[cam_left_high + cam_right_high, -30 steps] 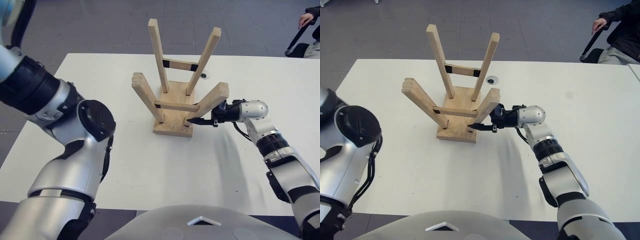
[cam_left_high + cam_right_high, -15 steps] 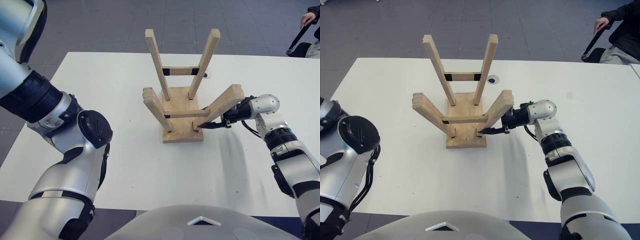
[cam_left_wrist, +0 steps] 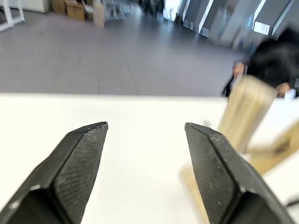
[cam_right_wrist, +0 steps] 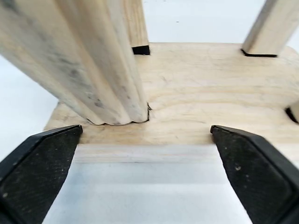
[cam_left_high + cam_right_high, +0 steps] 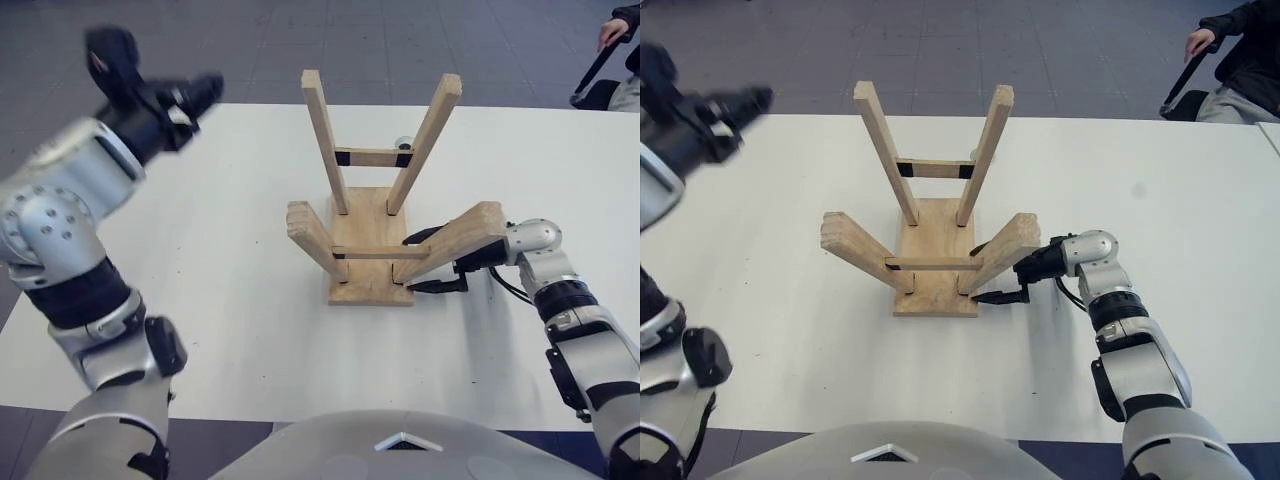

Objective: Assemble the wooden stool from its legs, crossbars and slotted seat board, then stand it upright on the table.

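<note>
The table (image 5: 250, 330) bears the stool (image 5: 372, 185), inverted on its seat (image 5: 930, 296) with all parts fitted. Over the last second we see it slide rightward and square up, so we judge only the righting remains. The left gripper (image 3: 145, 128), a second ago higher on our left, is now lowered near the table's far-left edge, its fingers apart and empty. The right gripper (image 4: 145, 133) has followed the stool to the seat's near right corner; its fingers, seemingly pinched together before, now stand open astride the right leg (image 5: 455, 235).
</note>
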You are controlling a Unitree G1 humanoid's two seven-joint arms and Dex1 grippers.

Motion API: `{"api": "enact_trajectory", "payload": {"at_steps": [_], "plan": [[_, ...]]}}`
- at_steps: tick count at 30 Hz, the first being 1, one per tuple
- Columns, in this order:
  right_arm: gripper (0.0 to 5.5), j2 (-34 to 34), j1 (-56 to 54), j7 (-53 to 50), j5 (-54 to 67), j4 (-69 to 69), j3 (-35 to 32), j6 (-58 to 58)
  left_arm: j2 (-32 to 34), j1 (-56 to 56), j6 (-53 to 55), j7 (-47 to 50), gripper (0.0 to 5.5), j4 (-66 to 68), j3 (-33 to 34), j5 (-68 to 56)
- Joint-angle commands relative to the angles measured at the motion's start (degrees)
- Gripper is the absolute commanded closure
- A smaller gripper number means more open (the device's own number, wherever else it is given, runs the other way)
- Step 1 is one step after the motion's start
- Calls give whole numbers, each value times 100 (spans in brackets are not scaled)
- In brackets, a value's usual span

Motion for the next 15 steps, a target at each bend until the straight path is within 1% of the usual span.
{"api": "enact_trajectory", "payload": {"at_steps": [1, 4, 5, 6, 7, 8, 10, 12, 13, 14, 15], "plan": [[6, -791, 328, -326, 52, -382, -691, 282, -78, 978, -169, -722, 246, -424, -567, -129], [6, -1075, 492, -1029, 339, -941, -1447, 641, -33, 1433, -831, -1150, 246, -480, -1164, 292], [6, -1049, 574, -1443, 604, -1318, -1796, 1047, -39, 1519, -1166, -1298, 246, -432, -1310, 468], [6, -944, 700, -2091, 1018, -1991, -2185, 1743, -61, 1558, -1517, -1480, 246, -354, -1454, 627], [6, -841, 868, -2791, 1515, -2999, -2462, 2639, -125, 1588, -1815, -1601, 246, -249, -1546, 753], [6, -769, 988, -3268, 1846, -3720, -2628, 3275, -172, 1610, -2011, -1678, 246, -177, -1598, 834], [6, -656, 952, -4240, 2945, -5329, -2758, 4476, -255, 1702, -2366, -1633, 246, -13, -1732, 1103], [6, -541, 633, -5557, 4885, -6462, -2993, 5281, -303, 1811, -2626, -1564, 246, 89, -1937, 1378], [6, -557, 497, -6160, 5912, -6901, -3012, 5419, -339, 1875, -2693, -1533, 246, 103, -2007, 1449], [6, -592, 406, -6589, 6681, -7212, -2997, 5495, -368, 1935, -2723, -1493, 246, 92, -2032, 1490], [6, -674, 362, -6828, 7168, -7450, -2936, 5549, -408, 1993, -2721, -1452, 246, 65, -2011, 1496]]}}
